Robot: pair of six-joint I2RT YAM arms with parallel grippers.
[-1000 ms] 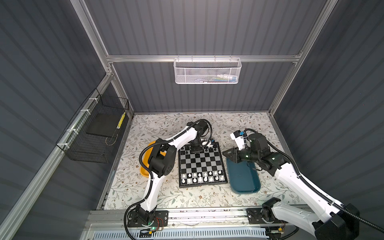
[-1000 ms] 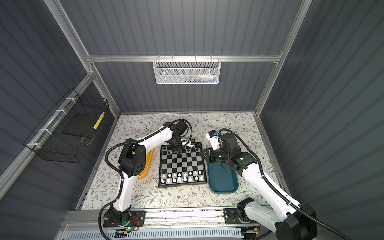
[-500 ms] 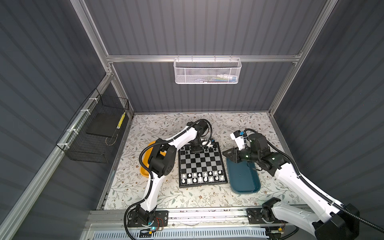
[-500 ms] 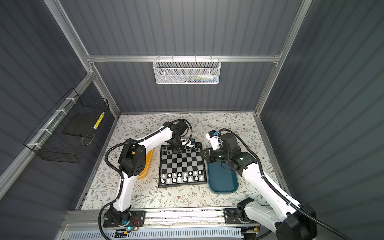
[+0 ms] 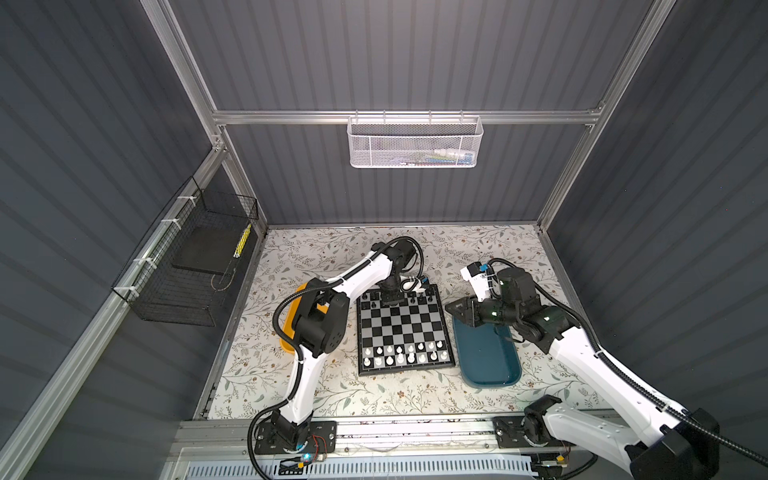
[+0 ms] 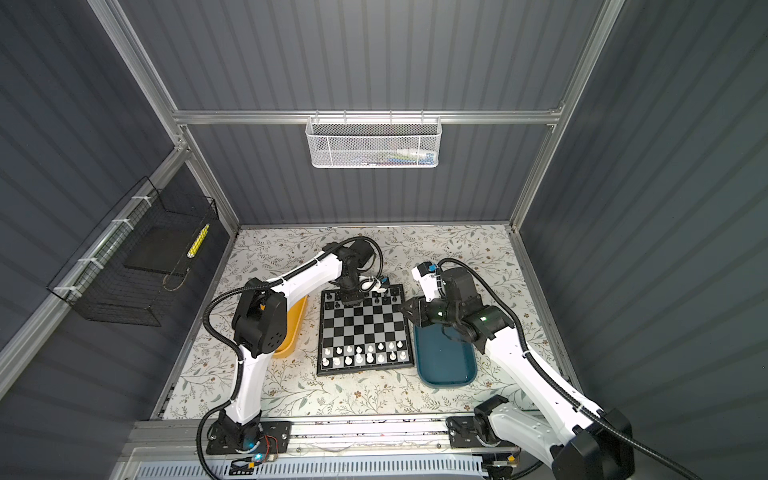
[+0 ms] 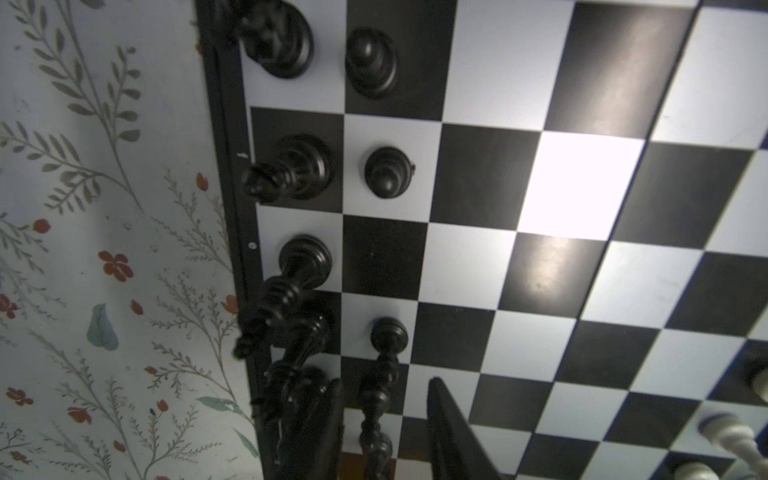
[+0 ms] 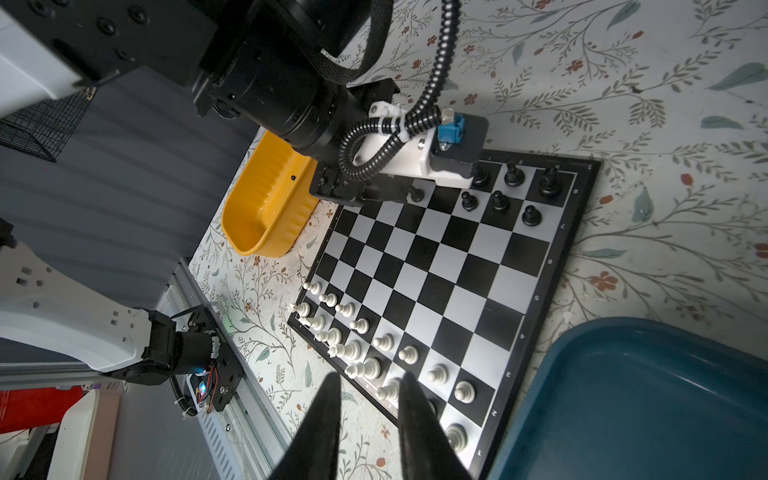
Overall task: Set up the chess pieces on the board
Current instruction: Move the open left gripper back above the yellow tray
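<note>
In both top views we see the board point(image 5: 401, 328) between a yellow tray point(image 5: 287, 343) and a teal tray point(image 5: 488, 357), its middle rows free. The left gripper point(image 5: 390, 296) is over the far edge, the right gripper point(image 5: 449, 308) near the right rim. Left wrist view: jaws apart around a black pawn point(image 7: 378, 407), a gap on each side. Right wrist view: jaws apart, holding nothing; white pieces point(image 8: 357, 332) fill the near rows

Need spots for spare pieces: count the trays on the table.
2. A yellow tray lies left of the board in both top views, partly hidden by the left arm; a teal tray lies right of it. No others show.
</note>
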